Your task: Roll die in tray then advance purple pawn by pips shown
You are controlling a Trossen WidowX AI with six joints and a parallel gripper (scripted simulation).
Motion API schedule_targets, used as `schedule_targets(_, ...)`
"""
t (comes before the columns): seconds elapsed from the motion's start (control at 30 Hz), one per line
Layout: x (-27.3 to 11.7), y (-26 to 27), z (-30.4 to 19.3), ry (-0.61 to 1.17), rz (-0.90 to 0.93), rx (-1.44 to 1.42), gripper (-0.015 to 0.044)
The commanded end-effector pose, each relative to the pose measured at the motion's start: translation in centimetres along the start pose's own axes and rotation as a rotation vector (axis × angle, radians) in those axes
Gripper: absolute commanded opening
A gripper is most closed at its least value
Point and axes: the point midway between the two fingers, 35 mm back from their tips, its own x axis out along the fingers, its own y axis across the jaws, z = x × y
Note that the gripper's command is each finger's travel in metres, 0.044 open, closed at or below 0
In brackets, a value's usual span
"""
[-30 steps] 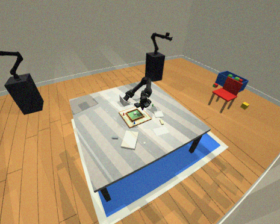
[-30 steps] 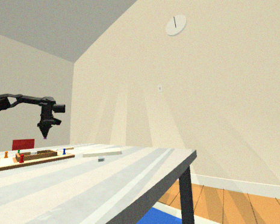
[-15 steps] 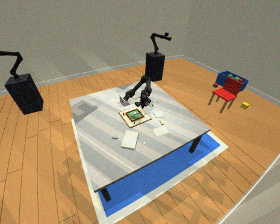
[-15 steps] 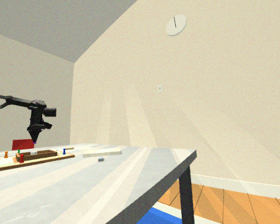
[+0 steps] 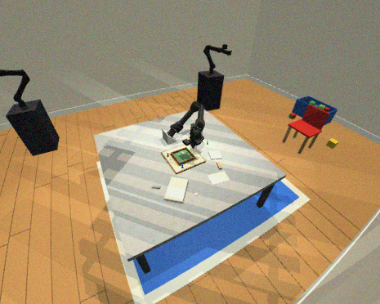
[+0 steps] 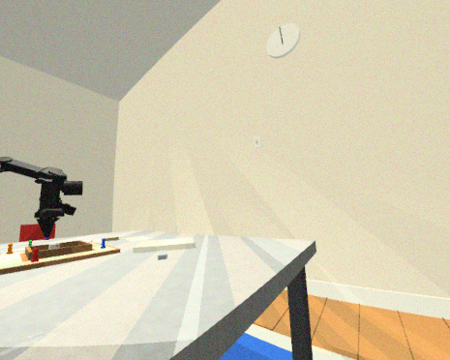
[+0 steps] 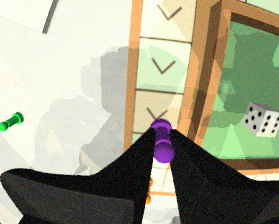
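1. The claw [image 7: 163, 145] is clenched on the purple pawn [image 7: 162, 141], pinching it between its two black fingertips, and points straight down over the board's arrow track.
2. Below it lies the board [image 7: 164, 63]; its pale squares bear arrow marks, and a wooden frame walls in the green tray [image 7: 256, 90].
3. The die [image 7: 263, 120] rests inside the tray, white with dark pips.
4. A green pawn [image 7: 10, 121] lies off the board on the worktop [image 5: 150, 212], which is striped grey and white.
5. Red [image 6: 35, 254], orange [image 6: 10, 248] and blue [image 6: 103, 243] pawns stand on the board.
6. Around it: plank floor, a blue rug [image 5: 216, 241], a red chair [image 5: 310, 122], cream walls with a round clock [image 6: 283, 40].
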Motion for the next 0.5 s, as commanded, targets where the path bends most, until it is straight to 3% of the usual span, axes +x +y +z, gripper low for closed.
schedule_targets(0.0, 1.6, 0.1, -0.3, 0.004, 0.007, 0.007, 0.0)
schedule_targets(0.47, 3.0, 0.1, -0.3, 0.004, 0.008, 0.007, 0.0)
